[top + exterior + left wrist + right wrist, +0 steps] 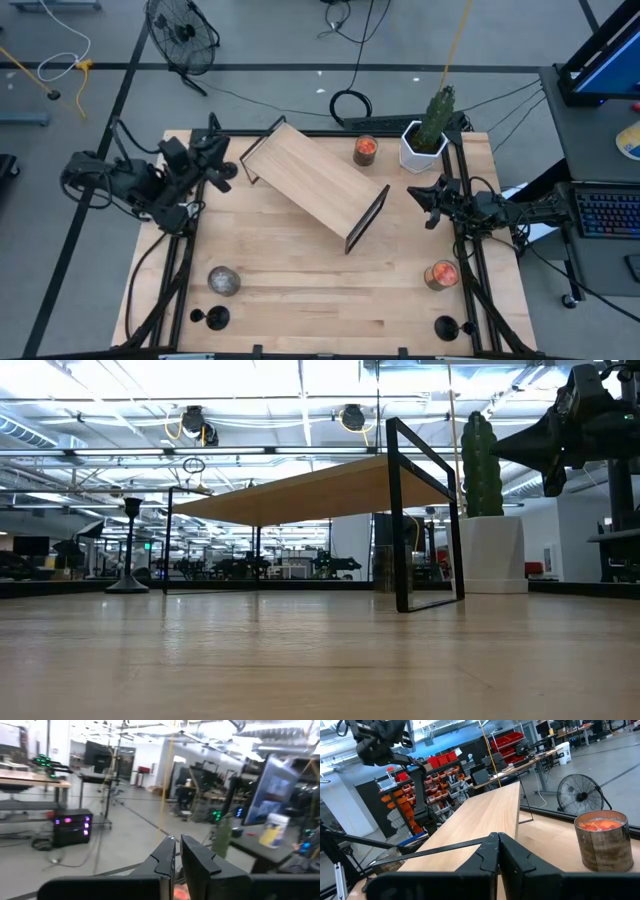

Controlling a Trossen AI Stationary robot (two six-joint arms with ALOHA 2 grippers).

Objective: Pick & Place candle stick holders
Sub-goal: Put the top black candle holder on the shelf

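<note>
Two small matte-black candle stick holders stand on their disc bases near the table's front edge, one at the left and one at the right. The low view shows another holder upright far off on the left. My left gripper is shut and empty, raised at the far left beside the wooden shelf; it also shows in the left wrist view. My right gripper is shut and empty, raised by the shelf's right end; it also shows in the right wrist view.
The wooden shelf with black frame legs stands slantwise mid-table. A white pot with a green plant and an orange candle jar stand far right. Another orange jar stands near right, and a grey round object near left.
</note>
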